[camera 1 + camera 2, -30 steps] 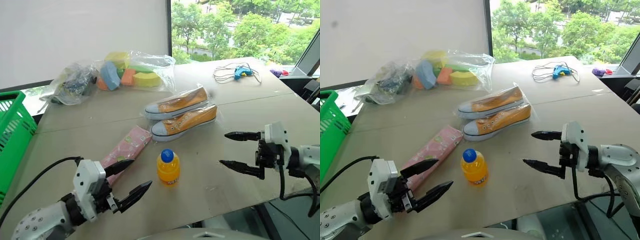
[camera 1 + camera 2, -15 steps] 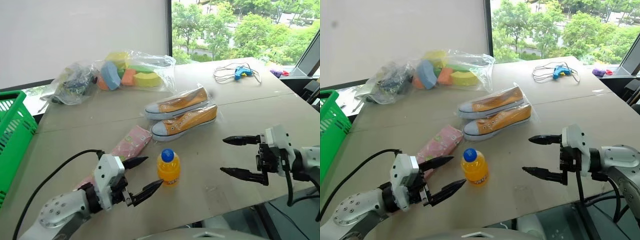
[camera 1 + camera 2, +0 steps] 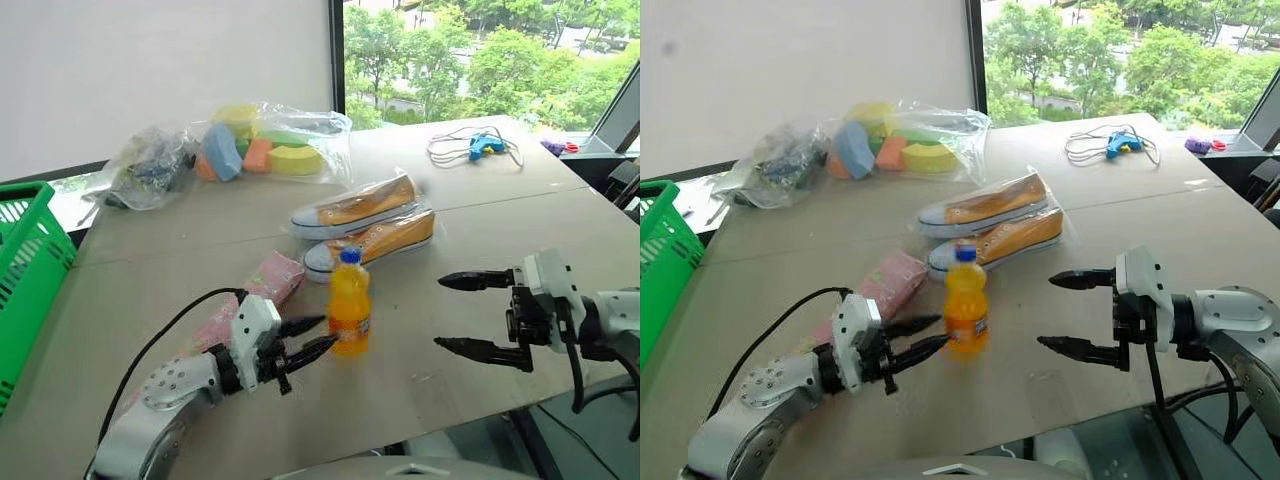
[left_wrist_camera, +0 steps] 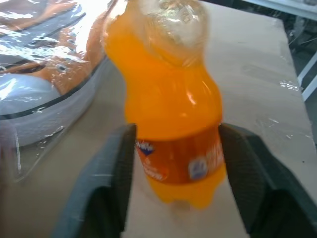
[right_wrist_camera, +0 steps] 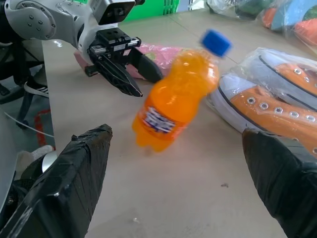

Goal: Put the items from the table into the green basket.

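Note:
The orange drink bottle (image 3: 349, 308) with its blue cap stands slightly tilted near the table's (image 3: 480, 240) front edge. My left gripper (image 3: 326, 333) is closing by the bottle's lower part, its black fingers not holding it. To the right, my right gripper (image 3: 439, 313) hangs open and holds nothing. The long pink box (image 3: 268, 282) lies behind my left arm. The wrapped orange sneakers (image 3: 368, 225) lie just behind the bottle. The clear bags of foam shapes (image 3: 268, 145) and dark bits (image 3: 150, 165) rest at the back. The green basket (image 3: 28, 270) stands at the left.
A white cable with a small blue item (image 3: 478, 146) lies at the table's far right corner. A black cable runs along my left arm. Bare tabletop stretches between the basket and the pink box.
My left gripper has pushed forward to the bottle and its fingers have narrowed beside it. The bottle has shifted right and away and now leans. The right gripper has stayed put.

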Controlling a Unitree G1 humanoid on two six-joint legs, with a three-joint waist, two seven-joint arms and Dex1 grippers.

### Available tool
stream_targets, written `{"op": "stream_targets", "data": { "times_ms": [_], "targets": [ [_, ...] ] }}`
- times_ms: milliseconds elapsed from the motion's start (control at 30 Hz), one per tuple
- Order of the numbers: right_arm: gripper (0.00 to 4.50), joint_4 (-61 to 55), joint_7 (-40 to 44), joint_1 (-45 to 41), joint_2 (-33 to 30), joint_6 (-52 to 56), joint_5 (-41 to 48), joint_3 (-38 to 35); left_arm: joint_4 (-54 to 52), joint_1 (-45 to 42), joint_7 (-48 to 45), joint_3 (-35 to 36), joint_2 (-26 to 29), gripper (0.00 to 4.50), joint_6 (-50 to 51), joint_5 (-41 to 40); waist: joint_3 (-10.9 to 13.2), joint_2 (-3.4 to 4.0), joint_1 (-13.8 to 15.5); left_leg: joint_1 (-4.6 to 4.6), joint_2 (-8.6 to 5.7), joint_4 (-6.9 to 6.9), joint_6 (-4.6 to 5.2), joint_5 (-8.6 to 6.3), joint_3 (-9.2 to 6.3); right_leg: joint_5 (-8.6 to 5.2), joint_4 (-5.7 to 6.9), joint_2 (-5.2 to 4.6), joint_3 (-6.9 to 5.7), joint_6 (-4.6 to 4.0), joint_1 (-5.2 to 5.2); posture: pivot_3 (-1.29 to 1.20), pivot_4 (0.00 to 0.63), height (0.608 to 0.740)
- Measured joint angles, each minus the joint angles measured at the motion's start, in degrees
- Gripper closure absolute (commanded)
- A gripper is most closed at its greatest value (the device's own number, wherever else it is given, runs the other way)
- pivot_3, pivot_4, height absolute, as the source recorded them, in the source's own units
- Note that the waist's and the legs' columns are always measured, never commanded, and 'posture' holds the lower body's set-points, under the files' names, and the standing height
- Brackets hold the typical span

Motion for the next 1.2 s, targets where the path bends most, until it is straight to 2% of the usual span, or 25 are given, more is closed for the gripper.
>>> {"op": "stream_targets", "data": {
  "times_ms": [67, 200, 267, 300, 367, 400, 533, 667, 700, 767, 900, 1067, 1100, 1167, 1200],
  "targets": [
    [0.00, -0.4, 0.0, 0.0, -0.1, 0.2, 0.0, 0.0, 0.8, -0.6, -0.8, -0.1, 0.0, 4.49, 0.0, 0.1, 0.0, 0.00, 0.0, 0.02, 0.00, 0.01, 0.00, 0.00, 0.00, 0.00, 0.00, 0.00, 0.01, 0.00, 0.00, 0.00, 0.000, 0.740],
    [0.00, -1.0, -0.3, 0.0, -0.1, 0.4, -0.1, 0.4, 1.4, -1.2, -1.2, -0.1, 0.0, 4.49, 0.3, 0.0, 0.0, 0.00, -0.1, 0.03, 0.00, 0.01, 0.00, 0.00, 0.00, 0.00, 0.02, 0.01, -0.01, 0.00, 0.01, 0.00, 0.000, 0.740],
    [0.00, -1.0, -0.9, 0.0, -0.1, 0.5, -0.2, 1.1, 1.4, -1.4, -0.2, 0.3, -0.2, 4.01, 2.1, -1.6, 0.0, 0.01, -0.4, 0.03, 0.01, 0.01, 0.00, 0.00, -0.03, 0.01, 0.02, 0.00, -0.01, 0.01, 0.00, 0.00, 0.000, 0.740],
    [0.00, -1.0, -1.1, 0.0, -0.1, 0.5, -0.3, 1.5, 0.7, -2.0, 2.1, 1.4, -0.7, 3.77, 6.5, -5.7, 0.0, 0.00, -0.5, 0.02, 0.02, 0.01, 0.00, 0.00, -0.06, 0.01, 0.03, -0.01, -0.02, 0.02, 0.00, 0.01, 0.000, 0.740],
    [0.00, -1.0, -1.2, 0.0, -0.1, 0.5, -0.6, 1.7, -0.4, -3.3, 4.3, 2.8, -0.6, 2.95, 11.1, -10.4, 0.0, -0.02, -0.5, 0.02, 0.02, 0.03, 0.00, 0.00, -0.09, 0.10, 0.04, -0.01, -0.04, 0.17, 0.00, 0.01, 0.000, 0.740],
    [0.00, -1.0, -1.2, -0.1, -0.1, 0.5, -0.8, 1.9, -1.2, -4.1, 5.3, 3.3, -0.4, 2.41, 13.0, -12.3, 0.0, -0.03, -0.5, 0.02, 0.02, 0.04, 0.00, 0.00, -0.10, 0.14, 0.04, -0.02, -0.04, 0.24, 0.00, 0.01, 0.000, 0.740],
    [0.00, 0.8, -4.2, -2.2, -0.6, 2.1, -4.7, 5.0, -5.2, -14.0, 15.5, 5.3, 0.4, 0.54, 25.1, -23.4, -0.1, -0.12, -0.5, 0.04, -0.01, 0.12, 0.00, 0.00, -0.09, 0.17, 0.16, -0.02, -0.01, 0.27, 0.04, 0.02, 0.000, 0.740],
    [0.00, 6.8, -13.5, -6.5, -0.1, 14.2, -6.0, 6.7, -6.3, -18.5, 20.2, 5.0, 3.3, 0.54, 32.1, -26.9, -0.1, -0.12, -1.2, 0.00, -0.09, 0.10, -0.02, 0.01, 0.12, 0.15, 0.34, 0.01, 0.26, 0.25, 0.04, 0.00, 0.000, 0.740],
    [0.00, 9.0, -17.1, -9.1, 2.3, 20.0, -4.2, 6.1, -6.5, -18.7, 20.7, 4.8, 3.8, 0.54, 32.8, -26.9, -0.1, -0.12, -1.5, 0.06, -0.11, 0.08, -0.02, 0.01, 0.21, 0.14, 0.42, 0.06, 0.37, 0.22, 0.04, 0.00, 0.000, 0.740],
    [0.00, 10.5, -21.3, -11.6, 5.6, 25.1, -3.5, 6.1, -6.7, -18.5, 20.7, 4.5, 3.8, 0.54, 32.8, -26.7, -0.1, -0.13, -1.6, 0.09, -0.11, 0.08, -0.02, 0.01, 0.28, 0.08, 0.53, 0.12, 0.50, 0.13, -0.01, 0.01, 0.000, 0.740],
    [0.00, 12.7, -30.1, -15.3, 12.1, 32.3, -4.6, 7.9, -8.0, -14.8, 15.3, 5.1, 6.5, 0.54, 26.5, -21.6, -0.1, -0.11, -1.4, 0.12, -0.09, 0.03, -0.04, 0.02, 0.51, 0.01, 0.65, 0.23, 0.73, 0.01, -0.08, 0.03, 0.000, 0.740],
    [0.00, 16.2, -34.6, -15.8, 15.1, 34.5, -8.5, 12.8, -9.6, -11.2, 9.5, 9.9, 6.8, 0.54, 18.5, -19.6, -0.1, -0.10, -1.2, 0.09, 0.00, 0.03, -0.04, 0.02, 0.77, 0.00, 0.63, 0.18, 0.90, 0.01, -0.16, 0.07, 0.000, 0.740],
    [0.52, 17.9, -35.6, -15.9, 15.7, 34.5, -9.5, 13.2, -9.6, -10.1, 8.3, 10.9, 7.6, 0.44, 17.1, -18.7, -0.1, -0.10, -1.2, 0.09, -0.02, 0.05, -0.04, 0.02, 0.81, 0.01, 0.63, 0.15, 0.94, 0.02, -0.16, 0.07, 0.000, 0.740],
    [1.12, 19.2, -35.7, -16.6, 15.6, 33.1, -11.4, 14.3, -9.6, -8.6, 6.7, 11.7, 8.7, 0.44, 15.6, -17.2, -0.1, -0.11, -1.1, 0.16, -0.04, 0.05, -0.03, 0.02, 0.83, 0.01, 0.61, 0.11, 0.97, 0.04, -0.14, 0.08, 0.000, 0.740],
    [1.27, 19.9, -35.5, -17.0, 15.0, 31.9, -12.3, 15.2, -9.7, -8.1, 6.2, 11.8, 8.7, 0.44, 14.9, -17.0, -0.1, -0.13, -1.1, 0.16, -0.08, 0.06, -0.03, 0.02, 0.85, 0.02, 0.60, 0.07, 0.99, 0.06, -0.14, 0.08, 0.000, 0.740]
  ]
}}
